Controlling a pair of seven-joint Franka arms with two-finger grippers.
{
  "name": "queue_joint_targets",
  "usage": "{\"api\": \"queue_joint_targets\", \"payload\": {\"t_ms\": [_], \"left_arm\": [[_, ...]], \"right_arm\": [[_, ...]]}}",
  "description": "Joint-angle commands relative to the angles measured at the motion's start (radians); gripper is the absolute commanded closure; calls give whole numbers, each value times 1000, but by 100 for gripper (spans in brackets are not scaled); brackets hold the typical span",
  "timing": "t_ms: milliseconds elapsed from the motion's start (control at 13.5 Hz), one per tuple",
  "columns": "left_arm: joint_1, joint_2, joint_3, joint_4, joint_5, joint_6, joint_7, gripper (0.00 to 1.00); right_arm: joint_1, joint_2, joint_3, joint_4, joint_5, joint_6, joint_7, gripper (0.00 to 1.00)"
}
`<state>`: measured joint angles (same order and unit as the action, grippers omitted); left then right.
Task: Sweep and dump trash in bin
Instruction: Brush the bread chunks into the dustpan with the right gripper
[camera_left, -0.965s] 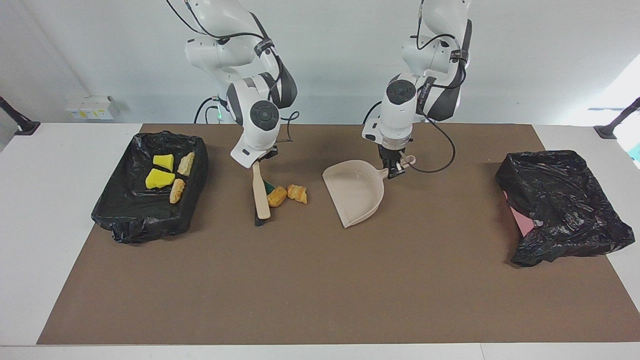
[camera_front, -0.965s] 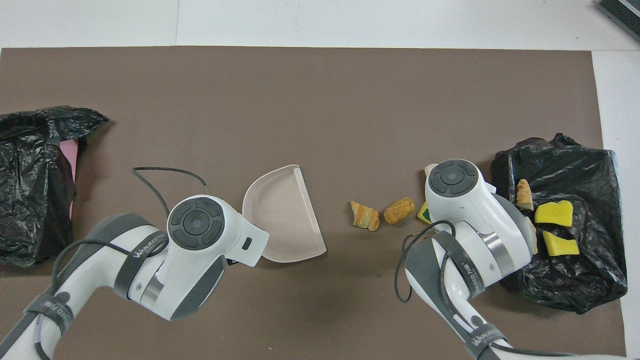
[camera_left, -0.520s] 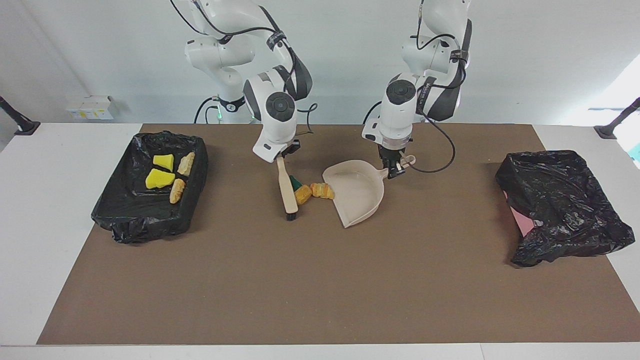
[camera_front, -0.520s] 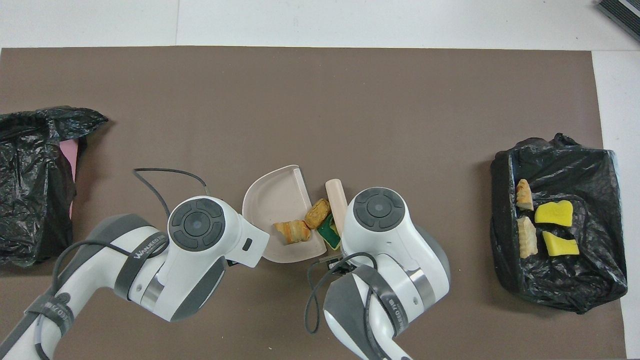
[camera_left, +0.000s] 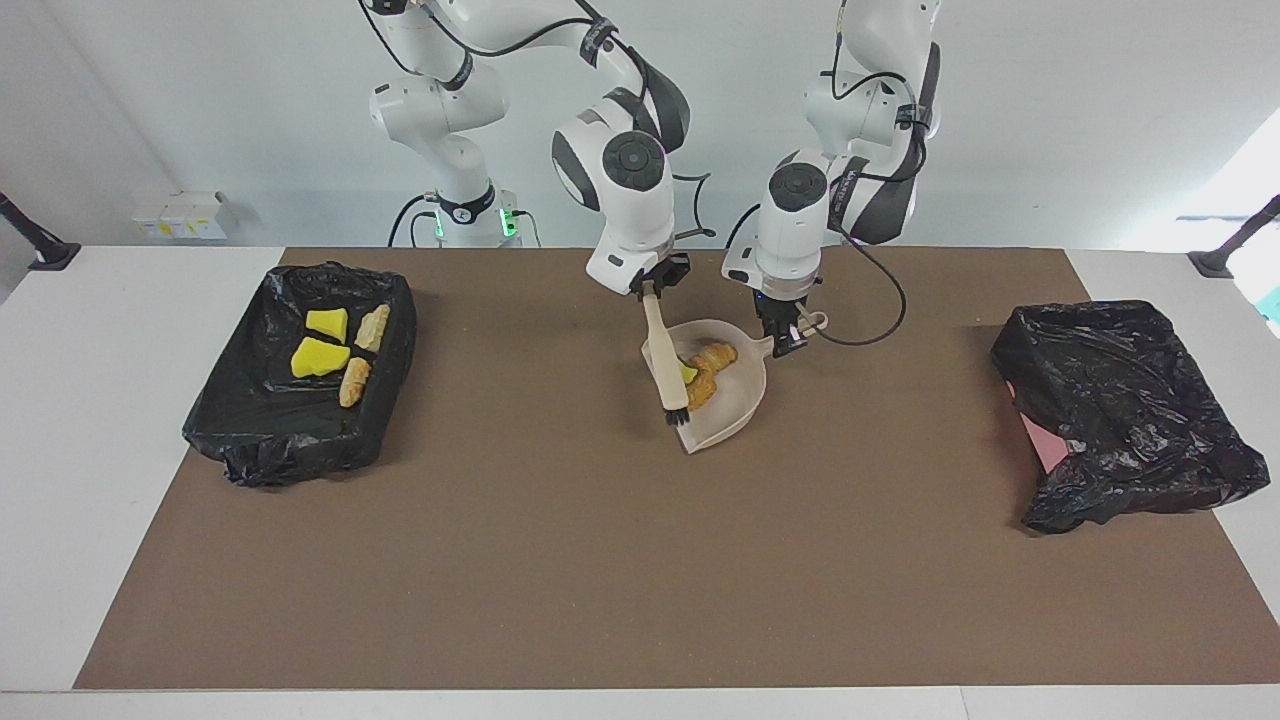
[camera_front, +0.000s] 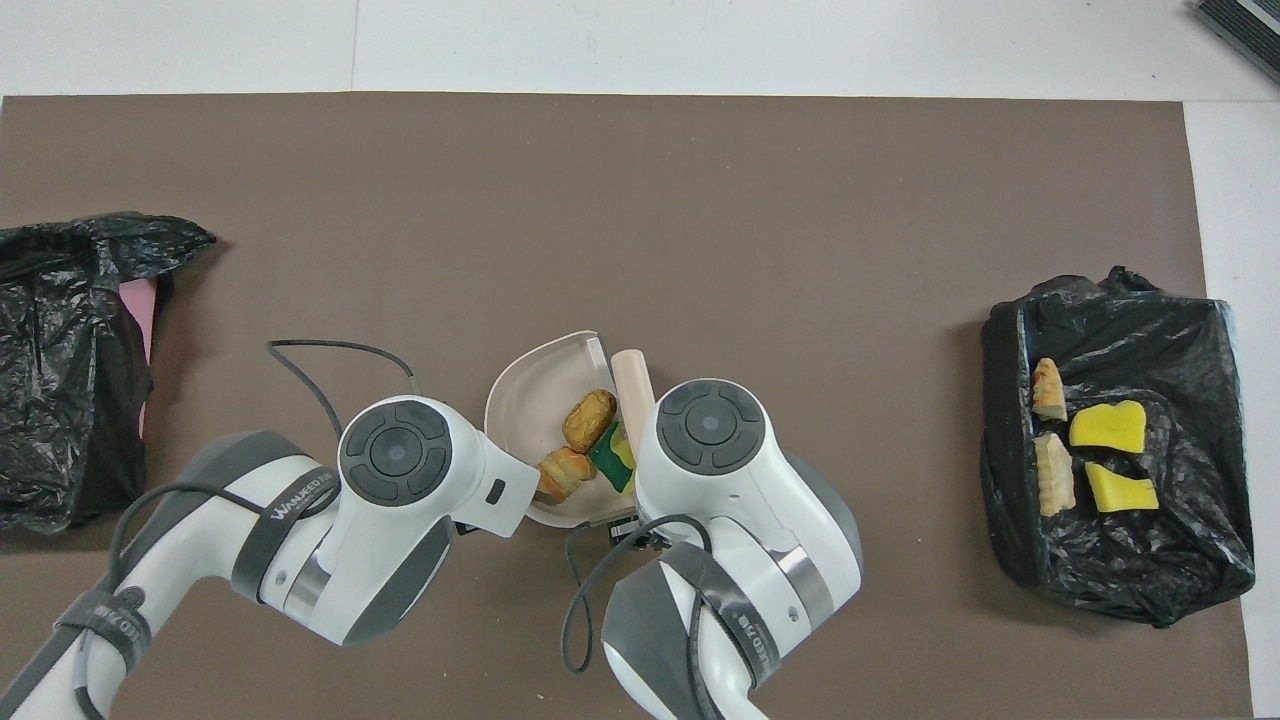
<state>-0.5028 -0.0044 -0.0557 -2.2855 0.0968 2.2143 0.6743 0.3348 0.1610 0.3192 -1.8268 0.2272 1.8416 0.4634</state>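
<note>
Two black-lined bins bracket the scene in the facing view: the bin (camera_left: 300, 375) toward the right arm's end of the table holds four chunks (camera_left: 337, 347), yellow wedges and tan lumps. Next comes the right gripper (camera_left: 655, 288), clamped on the handle of the brush (camera_left: 664, 362); within the last second it has carried the brush across the brown mat (camera_left: 640, 560), and the trash (camera_left: 708, 367), two tan lumps and a green-and-yellow piece, now lies inside the beige dustpan (camera_left: 735, 405) rather than on the mat. The left gripper (camera_left: 788, 338) is closed on the dustpan's handle, steadying it. Sweeping looks finished for this batch; lifting and dumping comes next. The crumpled bin (camera_left: 1120, 410) at the left arm's end shows no trash.
</note>
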Motion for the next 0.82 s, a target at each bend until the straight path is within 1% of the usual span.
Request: {"api": "queue_joint_targets", "payload": {"t_ms": [0,74,297,446,594,743], "left_arm": [[-25,-19,11,-35,21,31,-24,100],[-25,-19,11,-35,21,33,-24,100],[-25,-19,11,-35,21,36,-24,100],[-23,-17,11,-35,21,41,-24,100],[-20,-16,11,-35,21,68,-22,100],[4,-5,13,-35,21,100,-10,100]], "right_arm": [[-35,-30,-3,31,26,-44,6,100],[-58,-32,1,30,21,-57,5,100],[-66,-46,-3,3,0,-59,3,100],[-79,-86,-2,-66,-32,-52,-23,100],[-71,-142,0,-152,-42,-45,-29,100],[-48,-187,0,-207,-48,-45,-17,100]]}}
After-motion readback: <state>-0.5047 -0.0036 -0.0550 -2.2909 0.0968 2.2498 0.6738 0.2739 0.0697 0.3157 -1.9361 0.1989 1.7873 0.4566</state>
